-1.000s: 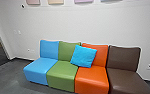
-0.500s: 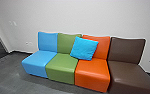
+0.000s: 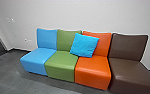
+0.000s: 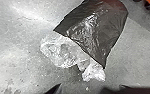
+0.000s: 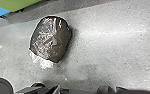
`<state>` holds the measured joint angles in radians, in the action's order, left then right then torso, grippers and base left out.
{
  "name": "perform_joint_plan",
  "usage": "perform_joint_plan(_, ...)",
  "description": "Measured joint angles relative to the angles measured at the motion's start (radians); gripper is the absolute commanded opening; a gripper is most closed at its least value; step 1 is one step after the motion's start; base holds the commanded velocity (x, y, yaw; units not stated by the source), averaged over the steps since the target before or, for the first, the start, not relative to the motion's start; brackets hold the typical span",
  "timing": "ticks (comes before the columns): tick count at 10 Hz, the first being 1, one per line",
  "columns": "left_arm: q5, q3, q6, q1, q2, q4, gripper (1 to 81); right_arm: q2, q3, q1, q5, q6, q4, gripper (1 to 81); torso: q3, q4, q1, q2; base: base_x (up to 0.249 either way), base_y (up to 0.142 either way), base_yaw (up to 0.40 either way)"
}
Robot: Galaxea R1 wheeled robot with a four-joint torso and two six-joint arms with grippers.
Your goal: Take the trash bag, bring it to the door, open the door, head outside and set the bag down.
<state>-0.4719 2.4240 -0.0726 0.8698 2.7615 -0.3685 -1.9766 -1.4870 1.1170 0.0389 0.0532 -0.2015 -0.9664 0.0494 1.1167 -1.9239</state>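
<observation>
Left gripper (image 4: pixel 90 87) and right gripper (image 5: pixel 88 88): dark parts noted along the edge of each wrist view; whether either is spread or closed cannot be told. Trash bag (image 4: pixel 101 32): on the grey floor (image 4: pixel 16 55), seen in both wrist views, apart from the right gripper, near the left; contact with the left cannot be judged. Dark plastic, pale crumpled plastic at one end. Bag lies on the near side of the seats. Head view records the seat row, left to right: blue seat (image 3: pixel 36 60), green seat (image 3: pixel 61 65), orange seat (image 3: pixel 92 70), brown seat (image 3: pixel 131 72). Blue cushion (image 3: pixel 84 46) leans across green and orange backrests. Far side: pale wall (image 3: pixel 71 15).
</observation>
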Motion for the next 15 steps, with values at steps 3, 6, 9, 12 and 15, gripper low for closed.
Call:
perform_joint_plan(3,-0.012,0.024,0.0,0.005,0.076,0.001,81.1,-0.002,0.002,0.0,0.003,0.0,-0.001,81.1,0.0,0.0,0.071,-0.113,0.0,0.0,0.0)
perform_joint_plan(6,-0.034,0.048,0.0,0.001,0.113,0.005,81.1,-0.003,0.003,0.0,0.003,0.0,-0.001,81.1,-0.002,0.0,0.139,-0.225,0.0,0.0,0.0)
perform_joint_plan(9,-0.053,0.049,0.0,-0.01,0.125,0.007,81.1,-0.001,0.007,0.002,0.005,0.0,-0.008,81.1,-0.062,0.0,0.199,-0.322,0.0,0.0,0.0)
perform_joint_plan(12,-0.055,0.052,0.0,-0.023,0.125,0.009,81.1,0.043,0.048,-0.066,0.016,0.0,-0.021,81.1,-0.144,0.0,0.266,-0.429,0.0,0.0,0.0)
perform_joint_plan(15,-0.059,0.051,0.0,-0.024,0.122,0.009,81.1,0.044,0.1,-0.198,0.093,0.014,-0.023,81.1,-0.161,0.0,0.326,-0.525,0.0,0.0,0.0)
